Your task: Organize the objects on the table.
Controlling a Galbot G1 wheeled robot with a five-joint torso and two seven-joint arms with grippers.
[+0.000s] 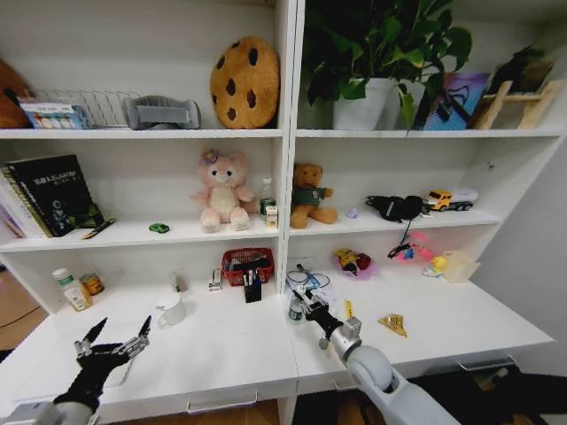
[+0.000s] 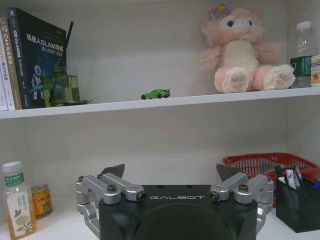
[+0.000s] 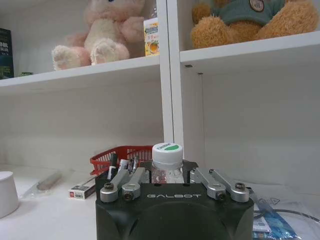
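On the white table (image 1: 221, 354) stands a small clear bottle (image 1: 296, 310) with a white cap bearing a green label (image 3: 167, 150). My right gripper (image 1: 303, 299) reaches over the desk's middle, its fingers (image 3: 131, 176) drawn in against both sides of the bottle. At the near left, my left gripper (image 1: 118, 335) hovers low over the table, open and holding nothing (image 2: 170, 172). A tiny green toy car (image 1: 159, 227) (image 2: 155, 94) sits on the middle shelf left of the pink plush. A black pen (image 1: 97, 228) lies next to the books there.
A red basket (image 1: 247, 261), a black pen holder (image 1: 253, 288) and a white mug (image 1: 171, 310) stand behind the grippers. A drink bottle (image 1: 66, 288) and can (image 1: 91, 283) are at the far left. Cables and a yellow item (image 1: 392, 324) lie on the right.
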